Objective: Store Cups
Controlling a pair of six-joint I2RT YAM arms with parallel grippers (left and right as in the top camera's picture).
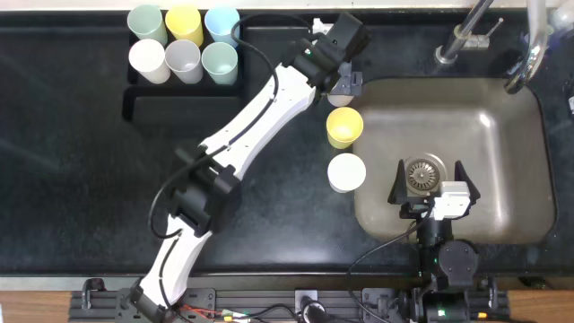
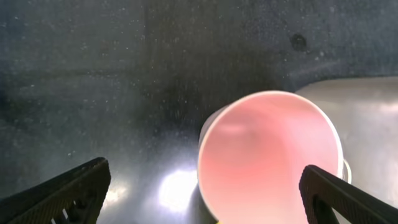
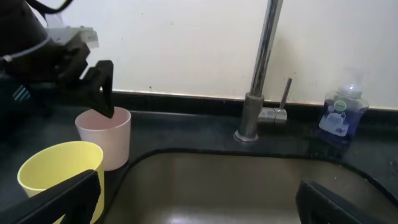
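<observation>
Dark countertop [image 1: 72, 135] by sink [image 1: 502, 135]: six cups [image 1: 184, 45] already in tray [image 1: 161, 103], pink cup [image 2: 270, 155], yellow cup [image 1: 344, 126], white cup [image 1: 346, 172] left at sink's edge, left gripper [image 2: 205, 179] jaws apart over pink, right gripper [image 1: 432, 184] jaws apart over sink.

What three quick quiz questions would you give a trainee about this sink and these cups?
1. True or false: the left claw is shut on the pale pink plastic cup.
2. How many plastic cups stand in the black tray: A four, B six, C eight?
3. Beside the steel sink, which stands nearer the pink cup: the yellow plastic cup or the white plastic cup?
Key: 1 false, the claw is open. 2 B. 3 the yellow cup.
</observation>
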